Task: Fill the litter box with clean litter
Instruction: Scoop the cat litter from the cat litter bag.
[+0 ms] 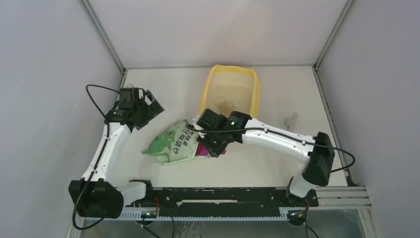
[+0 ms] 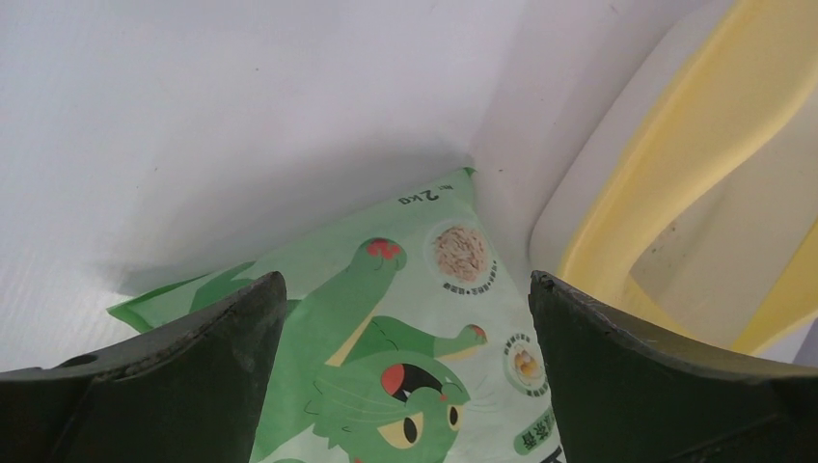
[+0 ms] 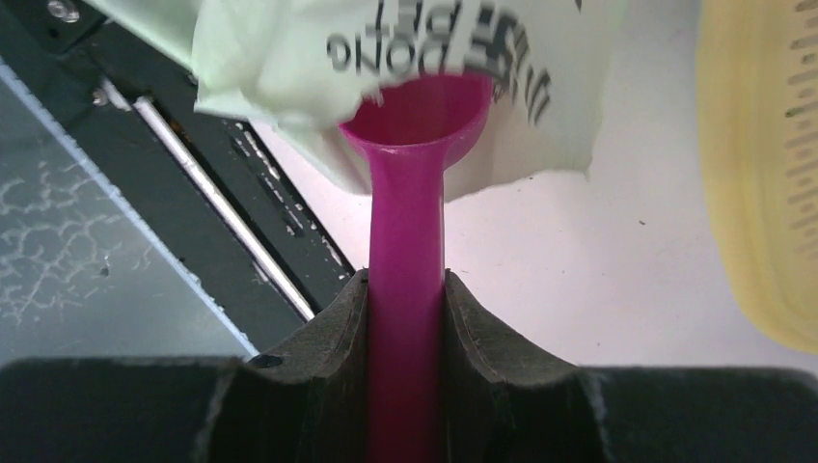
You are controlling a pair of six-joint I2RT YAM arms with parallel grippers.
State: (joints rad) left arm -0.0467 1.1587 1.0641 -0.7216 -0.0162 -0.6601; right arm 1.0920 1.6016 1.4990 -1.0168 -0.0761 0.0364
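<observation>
Your right gripper (image 3: 405,282) is partly closed on the handle of the magenta scoop (image 3: 405,193). The scoop is smooth hard plastic, its long axis running straight out from the jaws. Its round bowl is tucked under the crumpled mouth of the light green litter bag (image 3: 280,58), thin printed film lying on the table (image 1: 168,89). Your left gripper (image 2: 405,282) hangs wide open over the bag, holding nothing. Beyond the bag stands the litter box (image 1: 256,94), a yellow tray with rounded corners, nearer your right arm. A thin patch of clean litter (image 1: 227,105), tan granules, speckles its floor. The box lies off to the scoop's side, so you'll likely need to swing the bowl across level.
</observation>
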